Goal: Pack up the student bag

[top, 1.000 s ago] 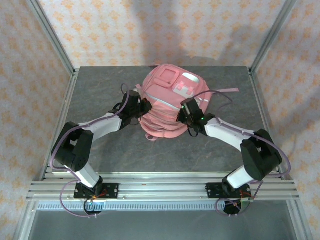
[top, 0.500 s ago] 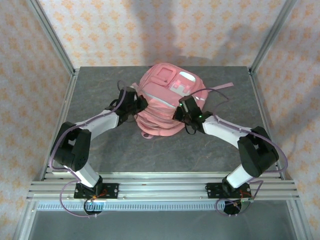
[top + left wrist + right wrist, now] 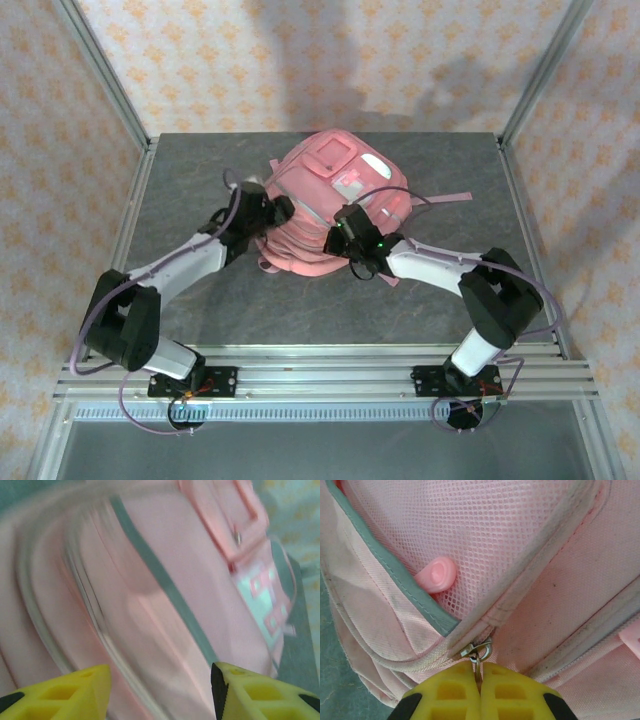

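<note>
The student bag (image 3: 318, 205), a large pink backpack, lies in the middle of the table with its pale patch (image 3: 375, 163) facing up. My left gripper (image 3: 276, 212) is at the bag's left side. In the left wrist view this gripper (image 3: 160, 692) stands open, its yellow fingers (image 3: 67, 692) apart over blurred pink fabric (image 3: 195, 555) and a grey stripe (image 3: 167, 592). My right gripper (image 3: 341, 236) is at the bag's near right side. The right wrist view has it (image 3: 480, 671) shut on the metal zipper pull (image 3: 480, 654), just below a mesh pocket (image 3: 490, 530).
A pink rounded thing (image 3: 438, 574) sits on the mesh pocket. A pink strap (image 3: 448, 197) trails right of the bag. The grey table (image 3: 200, 300) is fenced by metal posts (image 3: 105, 75) and patterned walls, with a rail at its near edge (image 3: 320, 378).
The bag has shifted and turned to the left. My right gripper moved left with the zipper pull in it. My left gripper opened and let go of the bag's side.
</note>
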Action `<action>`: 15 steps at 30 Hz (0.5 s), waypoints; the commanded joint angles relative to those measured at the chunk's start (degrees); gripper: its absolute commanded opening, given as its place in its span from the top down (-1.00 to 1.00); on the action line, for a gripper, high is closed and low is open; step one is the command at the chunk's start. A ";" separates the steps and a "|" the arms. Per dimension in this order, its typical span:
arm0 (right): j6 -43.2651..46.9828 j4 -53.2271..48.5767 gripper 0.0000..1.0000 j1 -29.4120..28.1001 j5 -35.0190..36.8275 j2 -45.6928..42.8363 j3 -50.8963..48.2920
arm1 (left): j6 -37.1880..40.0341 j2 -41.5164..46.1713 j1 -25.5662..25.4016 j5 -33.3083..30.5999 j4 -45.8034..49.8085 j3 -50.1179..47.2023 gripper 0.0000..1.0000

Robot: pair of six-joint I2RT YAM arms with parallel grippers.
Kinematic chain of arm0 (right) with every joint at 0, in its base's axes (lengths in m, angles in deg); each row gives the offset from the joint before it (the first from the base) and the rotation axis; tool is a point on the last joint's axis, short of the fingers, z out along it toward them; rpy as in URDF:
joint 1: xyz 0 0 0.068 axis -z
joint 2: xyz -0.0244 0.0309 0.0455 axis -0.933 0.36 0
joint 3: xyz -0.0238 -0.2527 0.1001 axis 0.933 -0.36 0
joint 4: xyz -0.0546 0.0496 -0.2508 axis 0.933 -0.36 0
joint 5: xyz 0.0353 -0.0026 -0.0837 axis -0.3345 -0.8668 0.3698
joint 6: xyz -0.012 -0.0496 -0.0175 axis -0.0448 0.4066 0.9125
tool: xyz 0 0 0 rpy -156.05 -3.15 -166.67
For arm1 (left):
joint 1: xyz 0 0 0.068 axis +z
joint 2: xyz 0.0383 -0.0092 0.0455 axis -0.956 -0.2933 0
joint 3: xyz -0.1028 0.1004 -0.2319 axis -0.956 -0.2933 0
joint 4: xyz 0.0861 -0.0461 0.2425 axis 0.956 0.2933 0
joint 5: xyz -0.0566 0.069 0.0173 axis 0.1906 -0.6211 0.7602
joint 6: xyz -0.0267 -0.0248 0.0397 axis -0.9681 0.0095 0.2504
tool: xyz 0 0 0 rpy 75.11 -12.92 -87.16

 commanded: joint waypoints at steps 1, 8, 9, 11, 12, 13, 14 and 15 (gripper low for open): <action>-0.28 1.28 1.00 -0.49 0.01 0.29 1.14 | -6.25 0.37 -3.29 -2.10 -4.67 -3.90 -0.16; -0.02 0.94 1.00 -0.50 0.15 0.22 1.22 | -7.67 -6.30 -6.74 -4.76 -6.02 -0.69 -0.04; 0.00 0.77 1.00 -0.50 0.59 0.16 1.13 | -7.22 -6.99 -6.76 -5.98 -5.91 -0.26 0.25; 0.47 -0.16 1.00 -0.50 1.95 -0.13 1.29 | -6.58 -7.90 -6.42 -7.77 -5.65 0.21 0.83; 0.80 -1.15 1.00 -0.34 3.37 -0.26 1.55 | -6.37 -8.18 -6.05 -8.26 -5.33 0.36 1.00; 1.04 -2.24 1.00 0.01 4.58 -0.44 1.81 | -6.31 -8.29 -5.51 -8.16 -4.96 0.41 1.00; 1.14 -3.01 1.00 0.71 5.28 -0.53 1.84 | -6.23 -8.14 -5.06 -7.92 -5.01 0.21 1.00; 0.87 -3.73 1.00 1.79 5.69 -0.89 1.77 | -6.04 -7.84 -4.60 -7.94 -5.11 -0.15 1.00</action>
